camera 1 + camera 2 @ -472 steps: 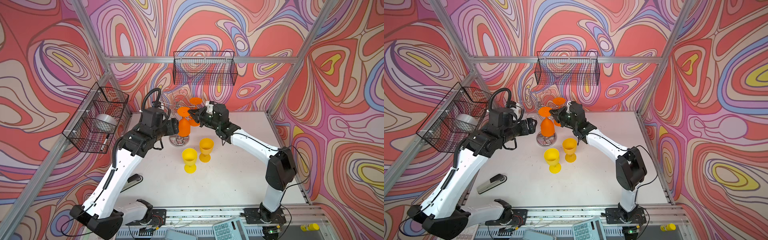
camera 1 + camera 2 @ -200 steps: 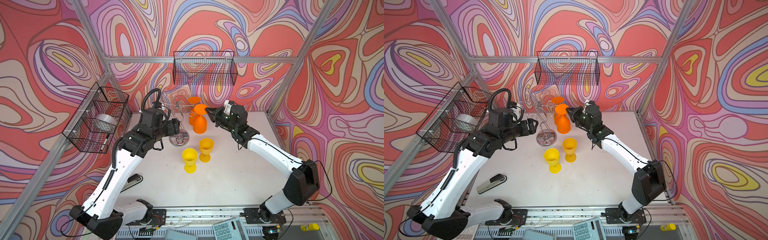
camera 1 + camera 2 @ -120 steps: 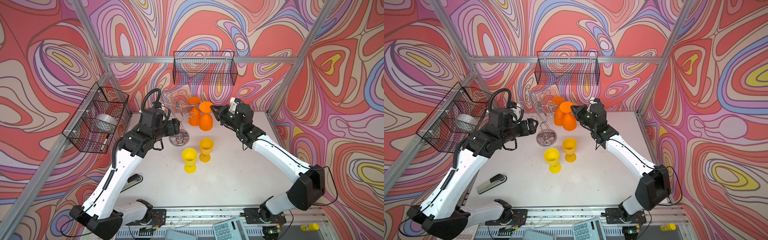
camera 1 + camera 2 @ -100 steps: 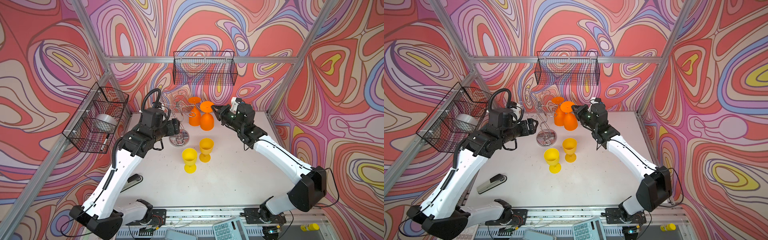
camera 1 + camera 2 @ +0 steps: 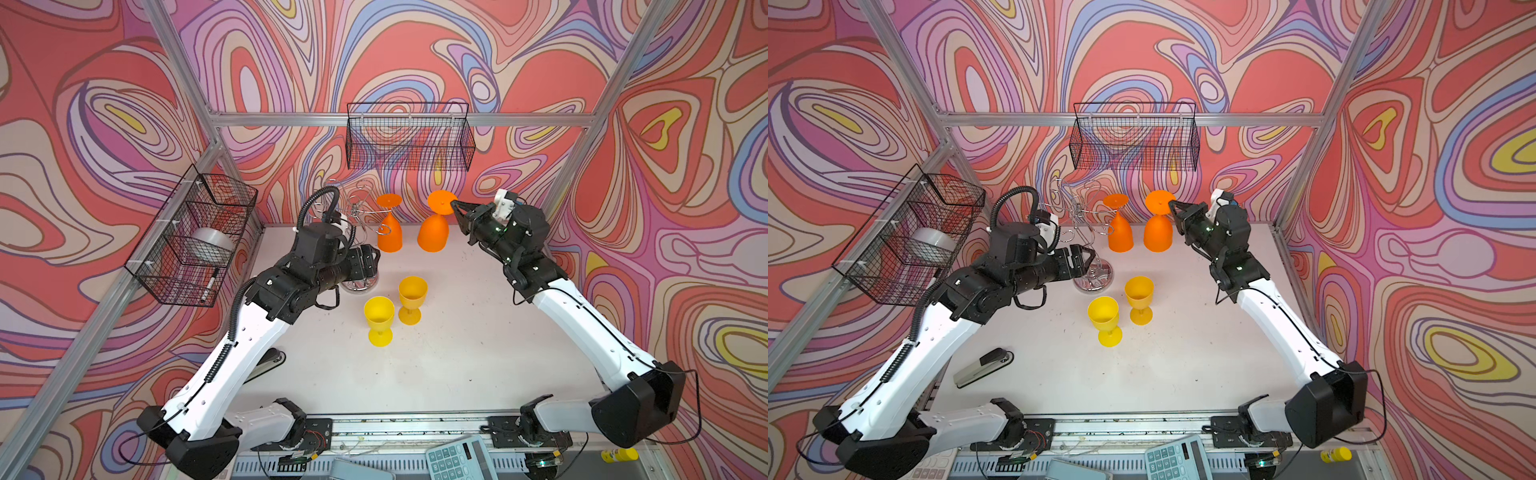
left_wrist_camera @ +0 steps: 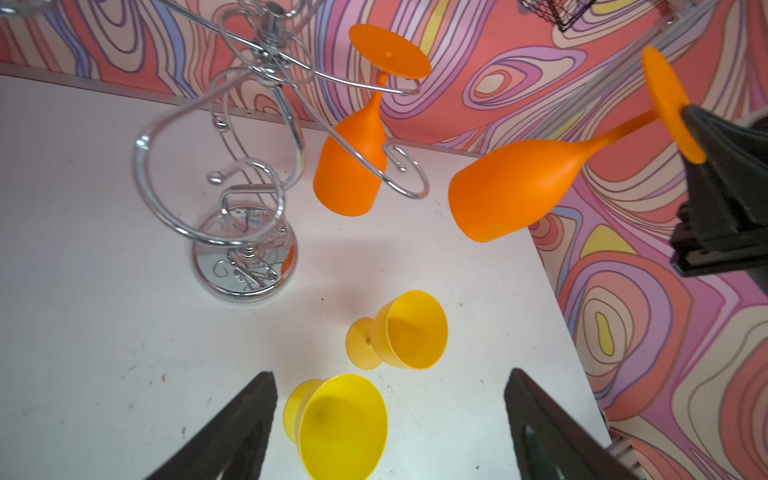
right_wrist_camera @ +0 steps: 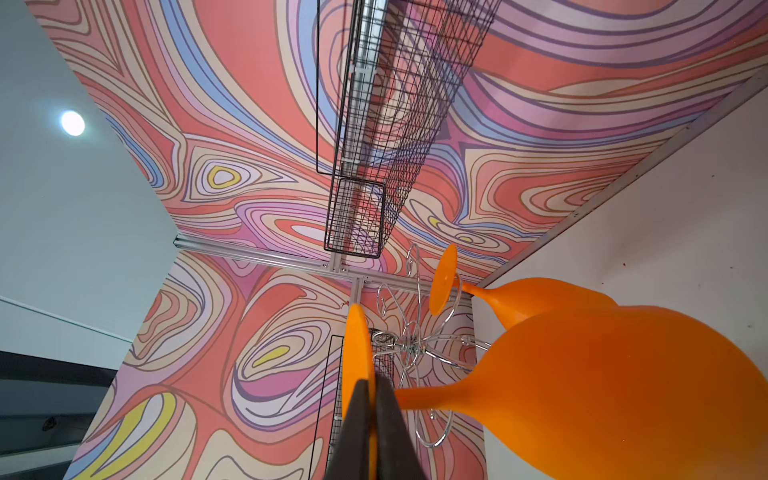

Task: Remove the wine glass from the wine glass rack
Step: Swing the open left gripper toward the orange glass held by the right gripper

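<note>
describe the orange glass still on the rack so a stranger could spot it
Under the left end of the back wall's black wire basket stands the chrome wine glass rack. The orange glass hangs upside down from one curled arm; its twin alongside is off the rack, pinched by the foot in the right gripper.

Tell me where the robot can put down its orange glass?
Widest bare white table lies between the two yellow plastic goblets and the right arm, and in front of them toward the near rail. Crowded at back left: the shiny chrome wire rack, the orange plastic wine glass hanging on it and the open left gripper sit close together.
</note>
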{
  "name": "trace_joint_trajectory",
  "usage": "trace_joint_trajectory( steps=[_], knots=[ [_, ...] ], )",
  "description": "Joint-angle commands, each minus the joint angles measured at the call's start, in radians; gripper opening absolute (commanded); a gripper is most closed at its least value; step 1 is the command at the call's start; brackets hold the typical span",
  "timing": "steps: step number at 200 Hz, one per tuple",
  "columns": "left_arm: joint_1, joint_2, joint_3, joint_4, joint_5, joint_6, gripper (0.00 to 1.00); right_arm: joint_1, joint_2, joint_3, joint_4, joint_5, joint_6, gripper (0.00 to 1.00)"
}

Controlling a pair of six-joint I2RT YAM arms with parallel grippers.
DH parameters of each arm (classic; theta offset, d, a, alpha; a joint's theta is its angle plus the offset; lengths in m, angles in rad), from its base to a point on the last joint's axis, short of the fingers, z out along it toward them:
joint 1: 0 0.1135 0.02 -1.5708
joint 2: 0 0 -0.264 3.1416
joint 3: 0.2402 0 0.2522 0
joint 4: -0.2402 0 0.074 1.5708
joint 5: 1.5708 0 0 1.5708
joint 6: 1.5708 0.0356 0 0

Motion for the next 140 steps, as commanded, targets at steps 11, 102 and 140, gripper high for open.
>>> trace_joint_trajectory(
  steps=[11, 102, 140],
  knots=[
    [-0.079, -0.073, -0.113, 0.110, 0.034, -0.130, 0.87, -0.050, -0.066, -0.060, 0.043, -0.067, 0.077, 0.00],
    [-0.335, 0.063, -0.262, 0.599, -0.004, -0.321, 0.87, -0.239, -0.154, -0.173, 0.120, -0.222, 0.329, 0.00],
    [-0.360, 0.128, -0.305, 0.818, -0.025, -0.381, 0.86, -0.320, -0.173, -0.210, 0.171, -0.275, 0.462, 0.00]
  ],
)
